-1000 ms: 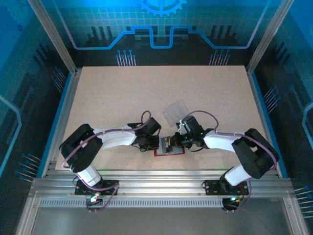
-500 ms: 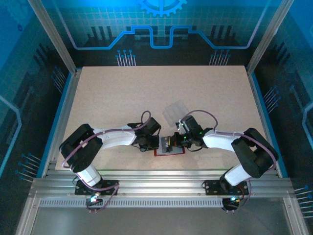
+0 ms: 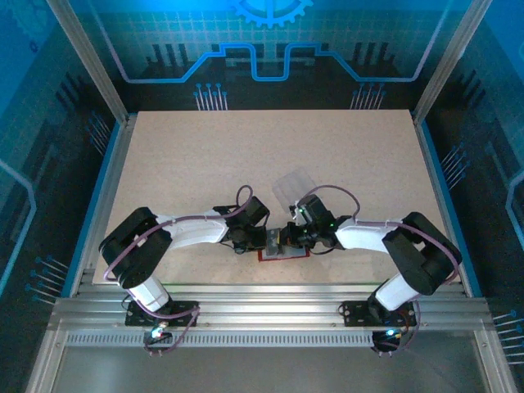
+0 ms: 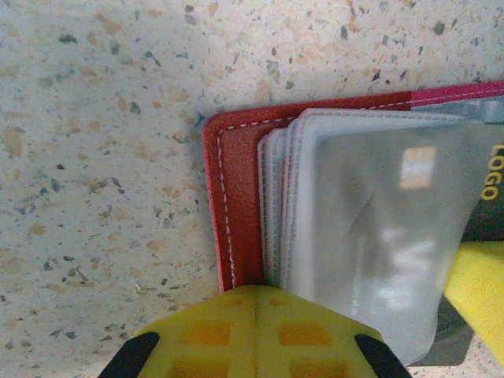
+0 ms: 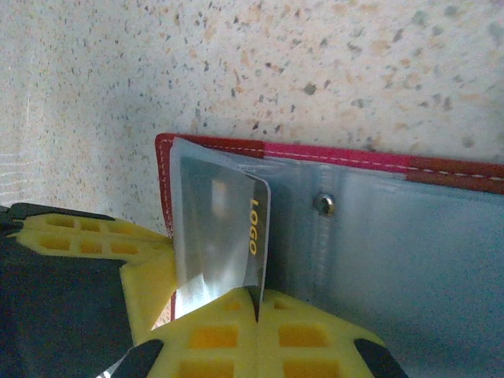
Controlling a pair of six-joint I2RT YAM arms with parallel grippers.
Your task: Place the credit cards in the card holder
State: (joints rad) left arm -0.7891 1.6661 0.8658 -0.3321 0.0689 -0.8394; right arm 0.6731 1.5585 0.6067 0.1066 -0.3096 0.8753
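Top view: both arms reach inward and meet at the near-centre of the speckled worktop (image 3: 205, 155), over the card holder (image 4: 236, 197). It lies open and flat, red cover down, pale grey pockets (image 4: 370, 228) fanned upward.

Left pincer (image 4: 256, 303) – yellow fingers together, tips at the holder's edge where the red cover and the pocket stack run under them. Cannot tell whether a leaf is pinched between them or only pressed.

Right pincer (image 5: 256, 311) – fingers closed, clamped on the near edge of one credit card (image 5: 261, 228). It is a dark card with yellow "LOGO" lettering. Most of its face sits beneath a translucent pocket leaf and a dark strip is uncovered. The card lies at the holder's end, away from the pale stud (image 5: 323, 204).

The two pincers sit just beside each other at that end of the holder.

Clear plastic box (image 3: 293, 187) on the worktop just beyond the right wrist, apart from the holder.
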